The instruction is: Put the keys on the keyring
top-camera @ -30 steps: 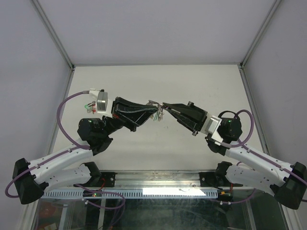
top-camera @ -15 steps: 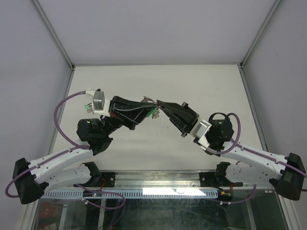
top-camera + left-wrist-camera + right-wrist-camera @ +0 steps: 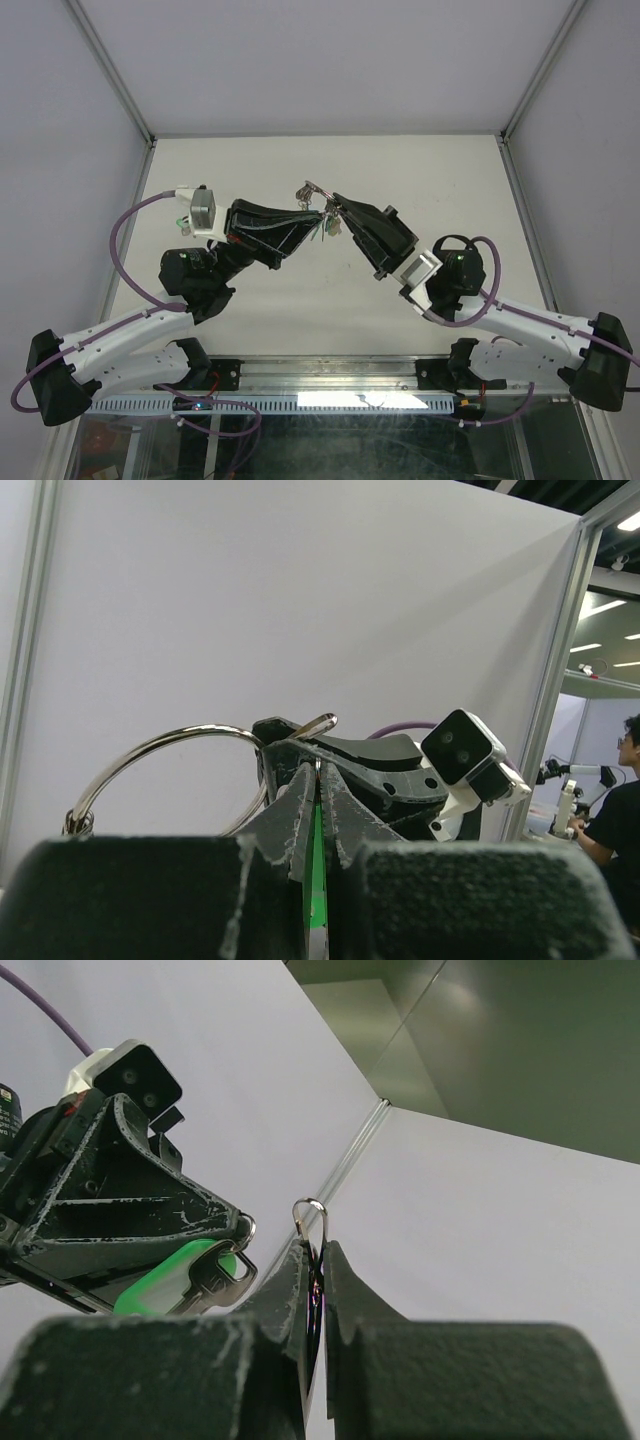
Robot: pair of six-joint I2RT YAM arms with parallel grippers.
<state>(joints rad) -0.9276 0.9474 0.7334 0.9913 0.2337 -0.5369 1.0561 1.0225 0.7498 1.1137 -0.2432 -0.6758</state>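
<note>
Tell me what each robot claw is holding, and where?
The left gripper pinches the small metal ring that the silver key and its green tag hang from. The right gripper pinches the thin silver wire keyring by its rim.

No writing can be read in any of the three views: no label, brand, number or sign is legible on anything shown.

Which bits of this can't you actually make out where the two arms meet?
Top view: whether the green key is threaded onto the keyring; too small there.
Left wrist view: most of the green key, hidden behind the fingers of the left tool.
Right wrist view: most of the keyring, covered by the right tool.
</note>
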